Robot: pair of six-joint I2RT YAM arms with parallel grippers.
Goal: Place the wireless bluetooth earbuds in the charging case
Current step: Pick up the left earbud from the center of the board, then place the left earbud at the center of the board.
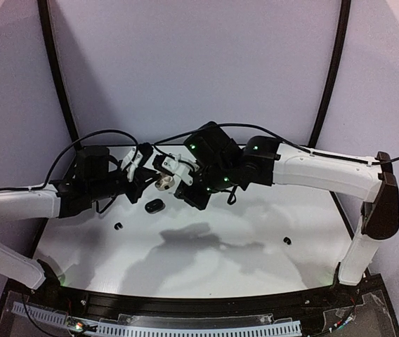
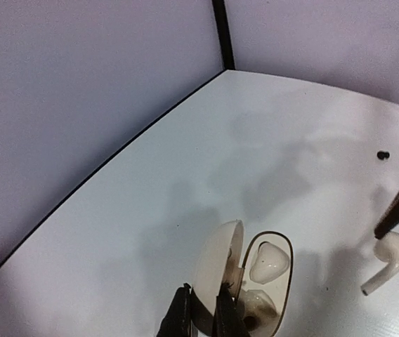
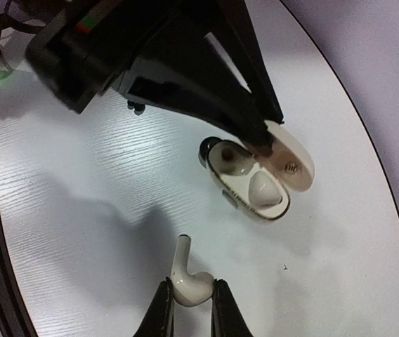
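The white charging case (image 3: 250, 184) is held open above the table, and one white earbud (image 3: 265, 189) sits in its far socket. The near socket shows empty. My left gripper (image 2: 201, 295) is shut on the case's raised lid (image 2: 217, 270). My right gripper (image 3: 190, 289) is shut on the second white earbud (image 3: 191, 279), stem pointing away, a short way from the case. That earbud also shows in the left wrist view (image 2: 389, 256). In the top view both grippers meet at the case (image 1: 163, 184). Two black earbuds (image 1: 119, 226) (image 1: 287, 241) lie loose on the table.
A closed black case (image 1: 154, 206) lies just in front of the white case. The table's curved back edge and the purple wall (image 2: 80, 105) are close behind the left gripper. Both arms crowd the middle back of the table.
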